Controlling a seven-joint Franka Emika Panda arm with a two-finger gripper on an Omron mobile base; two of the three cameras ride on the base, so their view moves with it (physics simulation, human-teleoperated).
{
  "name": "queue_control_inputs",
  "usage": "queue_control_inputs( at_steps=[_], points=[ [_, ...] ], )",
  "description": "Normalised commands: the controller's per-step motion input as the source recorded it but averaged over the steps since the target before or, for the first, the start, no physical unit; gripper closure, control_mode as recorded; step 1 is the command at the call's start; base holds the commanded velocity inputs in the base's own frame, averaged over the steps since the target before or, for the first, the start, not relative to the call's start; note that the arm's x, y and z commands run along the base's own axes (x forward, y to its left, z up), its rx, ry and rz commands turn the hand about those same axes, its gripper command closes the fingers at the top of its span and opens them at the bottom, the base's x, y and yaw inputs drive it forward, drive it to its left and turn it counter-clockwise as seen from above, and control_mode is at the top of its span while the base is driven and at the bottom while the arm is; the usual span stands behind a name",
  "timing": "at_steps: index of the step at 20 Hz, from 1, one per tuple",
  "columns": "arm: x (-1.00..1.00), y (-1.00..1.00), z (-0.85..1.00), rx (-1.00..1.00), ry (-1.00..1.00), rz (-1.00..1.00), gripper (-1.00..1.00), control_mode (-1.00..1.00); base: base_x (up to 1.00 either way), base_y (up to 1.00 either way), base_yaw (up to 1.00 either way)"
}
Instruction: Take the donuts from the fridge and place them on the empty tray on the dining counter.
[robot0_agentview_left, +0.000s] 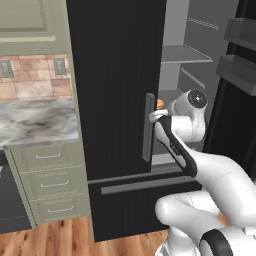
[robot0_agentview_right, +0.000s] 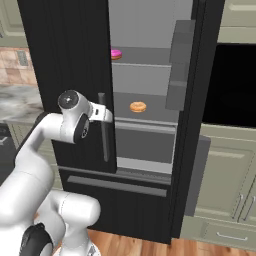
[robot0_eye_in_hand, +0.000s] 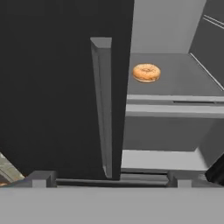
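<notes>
Nearest to you, the gripper (robot0_eye_in_hand: 109, 178) stands with its jaws spread wide and nothing between them, level with the upper end of the left door's grey bar handle (robot0_eye_in_hand: 104, 105). In the right base view the hand sits just beside that handle, in front of the closed left door (robot0_agentview_right: 70, 75) of the fridge (robot0_agentview_left: 120, 75). Treat this as the start of the reach: the right door (robot0_agentview_right: 192, 100) is swung open, so the interior is accessible, and the open jaws are ready for a pick.

Beyond the handle, locate the orange-tan glazed donut (robot0_eye_in_hand: 146, 72) lying flat on a grey middle shelf (robot0_eye_in_hand: 175, 81), near its front edge and clear of the walls. One shelf higher, the pink-frosted donut (robot0_agentview_right: 116, 54) rests at the shelf's left side, partly hidden by the closed door. Both donuts remain in the fridge; the tray and dining counter are out of frame.

Room: sage-green cabinets with drawers (robot0_agentview_left: 47, 182), a marble counter (robot0_agentview_left: 37, 120), tiled backsplash (robot0_agentview_left: 32, 75), black wall oven (robot0_agentview_right: 232, 85), wooden floor (robot0_agentview_left: 50, 240).
</notes>
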Motion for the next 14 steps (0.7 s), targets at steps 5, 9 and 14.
queue_control_inputs(
  at_steps=[5,9,14],
  points=[
    [0.46,0.00,-0.12,0.00,-0.20,0.00,-1.00,-1.00,0.00,0.00,0.00],
    [0.59,0.00,0.00,0.00,0.00,0.00,-1.00,-1.00,0.00,0.00,0.00],
    [0.70,0.00,-0.01,0.00,0.00,0.00,-1.00,-1.00,0.00,0.00,0.00]
  ],
)
